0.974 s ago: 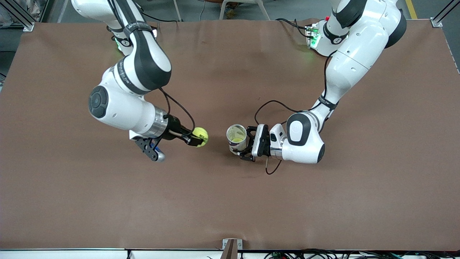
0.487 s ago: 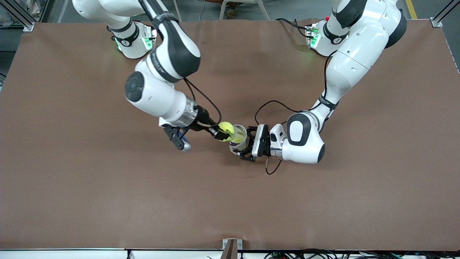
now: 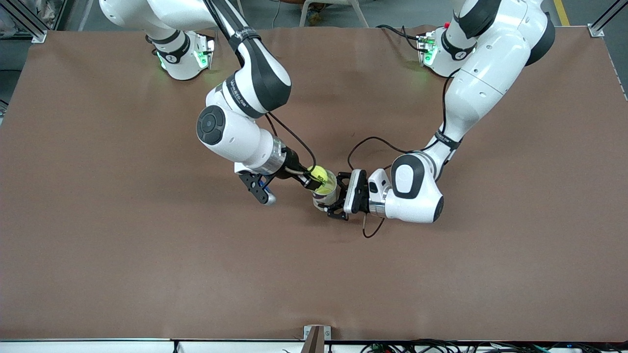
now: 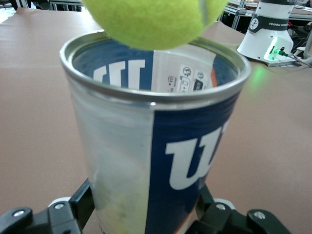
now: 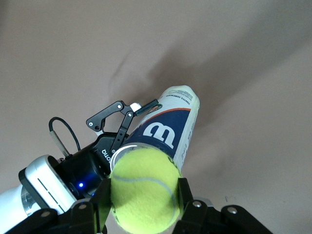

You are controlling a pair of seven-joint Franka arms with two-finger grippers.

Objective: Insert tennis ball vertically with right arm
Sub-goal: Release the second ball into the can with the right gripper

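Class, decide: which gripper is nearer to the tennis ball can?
Left. The left gripper is clamped around the can, touching it. The right gripper holds the tennis ball just over the can's open mouth.

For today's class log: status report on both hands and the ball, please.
Right hand shut on ball, over can mouth. Left hand grips upright can. Nothing in the way.

Two white robot arms reach over one brown table (image 3: 98, 255). Each carries one tool: the right tool (image 3: 314, 180) and the left tool (image 3: 338, 198), two in all. One tennis ball (image 3: 318, 174) is in plain sight; a yellowish patch inside the one can (image 3: 325, 193) may be a second ball, though that is unclear.
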